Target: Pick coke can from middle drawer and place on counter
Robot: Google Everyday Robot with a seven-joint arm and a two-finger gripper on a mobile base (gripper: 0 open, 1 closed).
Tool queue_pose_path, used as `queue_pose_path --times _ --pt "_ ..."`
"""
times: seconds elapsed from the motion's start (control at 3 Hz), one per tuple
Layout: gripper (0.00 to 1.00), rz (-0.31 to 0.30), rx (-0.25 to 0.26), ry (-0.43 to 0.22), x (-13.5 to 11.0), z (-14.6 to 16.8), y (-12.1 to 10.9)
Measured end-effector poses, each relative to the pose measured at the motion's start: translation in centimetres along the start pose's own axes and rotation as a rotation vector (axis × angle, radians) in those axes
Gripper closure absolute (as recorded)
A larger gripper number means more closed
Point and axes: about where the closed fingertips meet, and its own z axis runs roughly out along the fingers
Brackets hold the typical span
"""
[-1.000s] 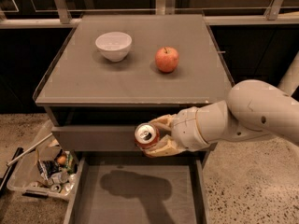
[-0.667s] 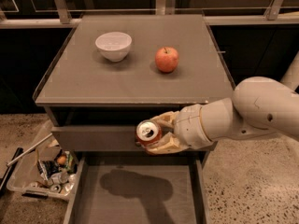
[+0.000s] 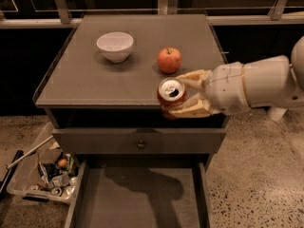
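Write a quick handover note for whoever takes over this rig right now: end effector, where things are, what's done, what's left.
The end effector is shut on the coke can, holding it at the front edge of the counter, near the apple.
The middle drawer is open below; the can is out of it.
Done: pick. Left: carry the can over the counter, set it down, release.

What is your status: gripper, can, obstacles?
Gripper at counter front edge, jaws shut on coke can. Can not yet set down. Apple close behind; bowl farther off.
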Motion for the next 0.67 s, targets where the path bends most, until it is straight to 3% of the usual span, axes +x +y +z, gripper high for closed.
queue_pose_path --times 0.67 --pt "1.0 0.047 0.123 -0.1 -1.7 -3.6 -9.4"
